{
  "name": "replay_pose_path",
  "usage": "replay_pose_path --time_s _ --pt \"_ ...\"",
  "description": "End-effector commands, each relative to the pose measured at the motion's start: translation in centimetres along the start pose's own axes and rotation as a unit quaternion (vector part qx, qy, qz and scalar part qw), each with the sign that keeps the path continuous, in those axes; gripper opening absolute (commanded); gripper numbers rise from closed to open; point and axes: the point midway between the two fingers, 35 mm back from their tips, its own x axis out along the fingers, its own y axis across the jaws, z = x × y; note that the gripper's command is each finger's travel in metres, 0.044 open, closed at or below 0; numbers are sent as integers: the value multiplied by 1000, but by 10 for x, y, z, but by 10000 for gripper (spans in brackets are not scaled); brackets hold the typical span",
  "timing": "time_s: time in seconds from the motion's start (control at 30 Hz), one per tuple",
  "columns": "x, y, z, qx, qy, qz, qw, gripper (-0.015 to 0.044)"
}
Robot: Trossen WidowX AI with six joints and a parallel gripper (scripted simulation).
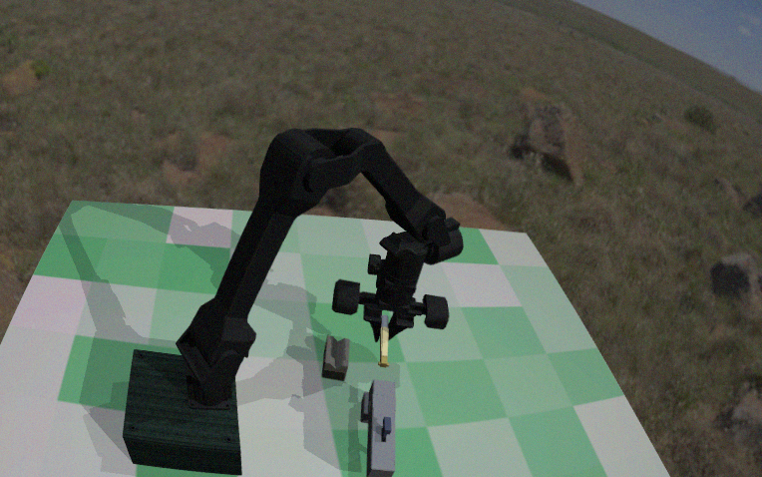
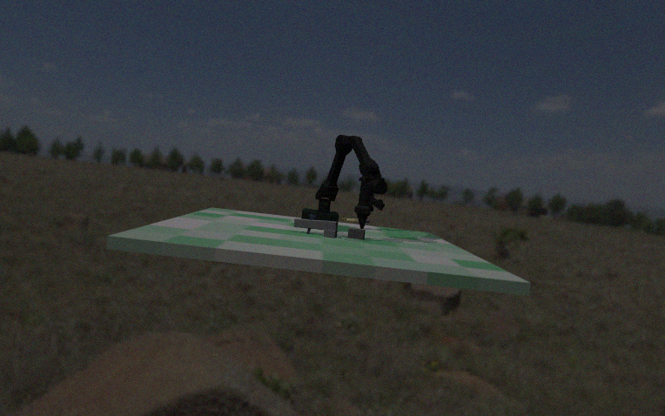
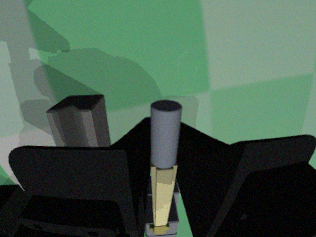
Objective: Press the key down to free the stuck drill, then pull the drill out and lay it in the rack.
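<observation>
Drill (image 1: 384,343): pulled free of grey holder (image 1: 381,427), clamped in nearly closed pincer (image 1: 385,330), hanging above bench (image 1: 534,382). Outstanding: laying in V-rack (image 1: 335,356), just beside.

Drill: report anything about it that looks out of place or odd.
Nothing is damaged, but the drill is out of the grey block, clamped in the gripper, beside the rack rather than in it.
</observation>
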Motion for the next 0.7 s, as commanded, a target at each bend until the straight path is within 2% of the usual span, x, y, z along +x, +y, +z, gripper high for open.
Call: replay_pose_path --time_s 0.0,0.67 --pt "-3 -1 1 -2 -3 -1 1000 0" --pt "-9 -1 1 -2 -3 -1 1000 0"
